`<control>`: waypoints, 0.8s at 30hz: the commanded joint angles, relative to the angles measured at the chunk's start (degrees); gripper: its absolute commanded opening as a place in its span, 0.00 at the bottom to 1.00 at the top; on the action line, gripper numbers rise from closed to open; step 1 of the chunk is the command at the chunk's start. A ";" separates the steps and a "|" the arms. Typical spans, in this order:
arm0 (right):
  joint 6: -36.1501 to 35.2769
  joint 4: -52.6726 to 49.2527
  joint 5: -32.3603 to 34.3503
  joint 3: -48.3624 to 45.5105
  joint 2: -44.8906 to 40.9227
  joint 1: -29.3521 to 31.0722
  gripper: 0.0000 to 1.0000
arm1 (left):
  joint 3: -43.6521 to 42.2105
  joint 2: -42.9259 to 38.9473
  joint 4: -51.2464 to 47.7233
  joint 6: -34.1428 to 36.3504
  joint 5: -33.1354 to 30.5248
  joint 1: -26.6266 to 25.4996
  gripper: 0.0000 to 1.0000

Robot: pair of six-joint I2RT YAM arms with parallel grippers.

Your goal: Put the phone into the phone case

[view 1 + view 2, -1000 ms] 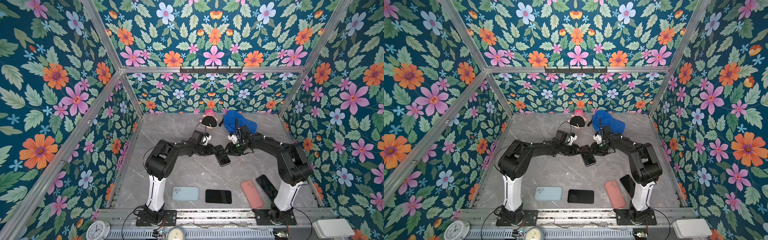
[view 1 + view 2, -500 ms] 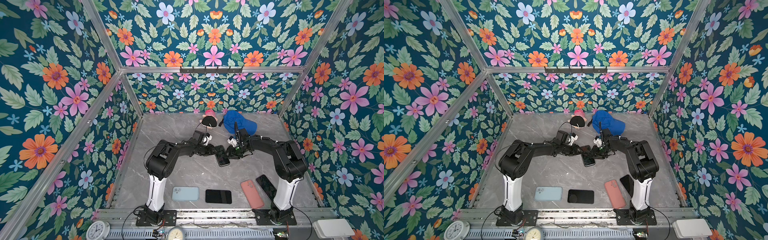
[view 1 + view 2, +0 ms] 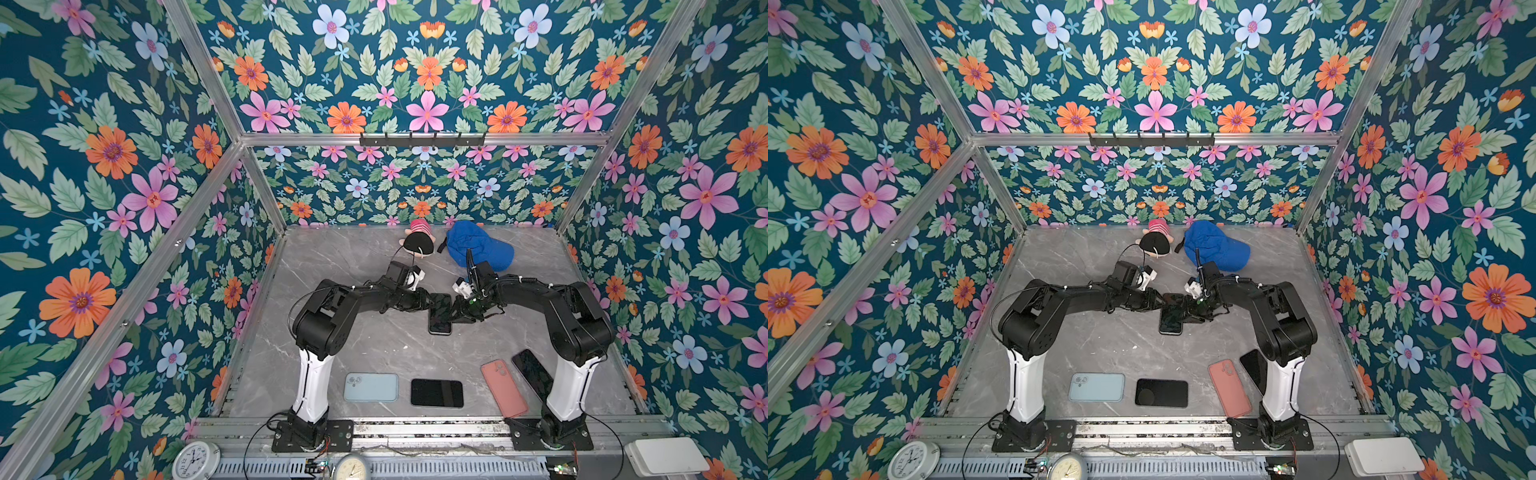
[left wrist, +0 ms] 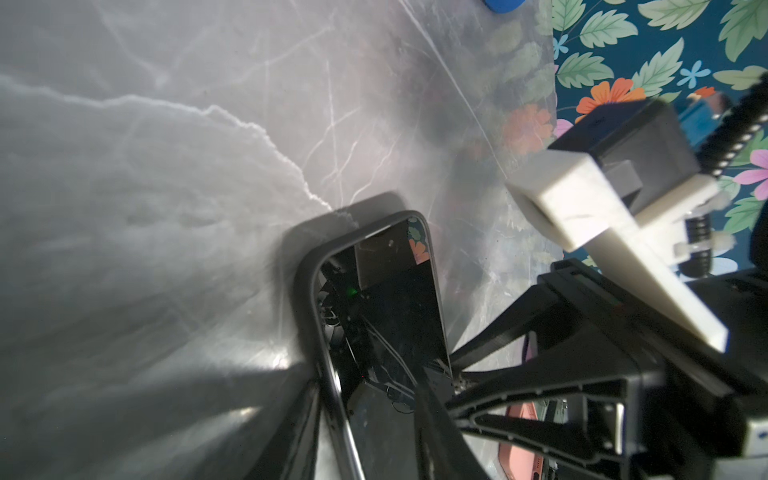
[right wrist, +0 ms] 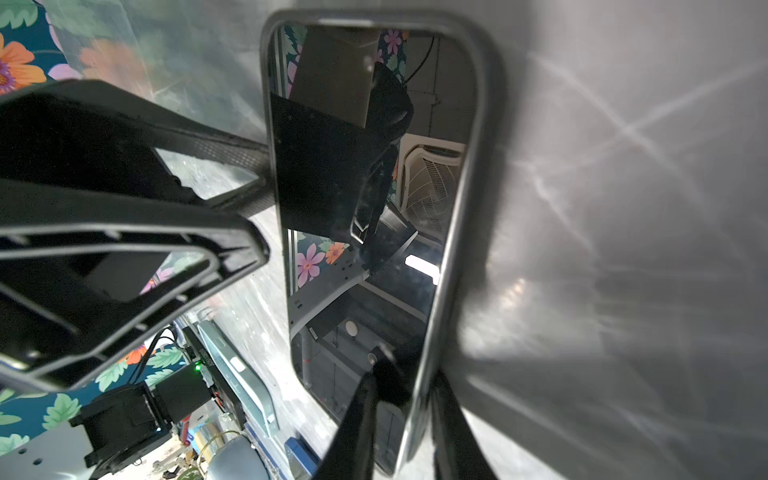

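Tabletop [image 3: 365, 345]: work kept at centre, between both arms.
Case [image 5: 478, 124]: dark rim seen round phone; seating judged mostly done, not confirmed flush.
Phone [image 3: 439, 313]: laid screen-up inside case.
Right hand [image 5: 409, 374]: nearly closed, case edge pinched.
Left hand [image 3: 427, 302]: partly open astride opposite edge; grip cannot be told.
Remaining: edges to be pressed home, hands released.

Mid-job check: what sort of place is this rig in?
Probably a staged robot-recording booth, not a home or shop: floral-printed wall panels on an aluminium frame box in a grey marble-look tabletop, with a black-and-white left arm and right arm bolted to a metal rail at its front edge.
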 commanded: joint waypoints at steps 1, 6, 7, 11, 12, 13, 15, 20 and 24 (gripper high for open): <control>0.01 0.66 0.51 -0.17 -0.05 0.25 0.21 | -1.17 -0.86 -5.96 0.20 -2.02 -0.15 0.40; -0.42 -0.78 2.20 0.39 -0.98 0.25 0.22 | -2.55 -5.08 -11.58 -0.17 -3.81 -0.16 0.40; -0.51 -1.21 2.90 0.40 -1.41 0.21 0.24 | -2.96 -6.25 -13.02 -0.35 -3.82 -0.16 0.40; 0.32 -2.67 5.32 0.11 -3.30 0.50 0.31 | -5.41 -11.15 -16.91 -1.51 -5.09 -0.72 0.40; 0.81 -2.60 5.93 -0.23 -4.00 0.70 0.32 | -5.90 -12.13 -17.58 -1.94 -5.39 -1.15 0.40; 1.58 -2.63 6.54 -0.58 -4.65 0.91 0.34 | -6.47 -12.78 -17.77 -2.67 -5.15 -1.71 0.40; 2.57 -2.76 7.73 -1.02 -5.71 1.39 0.35 | -7.10 -13.36 -17.87 -4.13 -4.63 -2.95 0.37; 5.88 -1.15 9.35 -3.70 -9.19 2.96 0.36 | -7.41 -13.69 -17.37 -7.00 -4.56 -5.14 0.32; 8.52 0.13 9.73 -5.13 -10.51 4.29 0.36 | -6.85 -13.27 -17.50 -8.35 -4.83 -5.78 0.31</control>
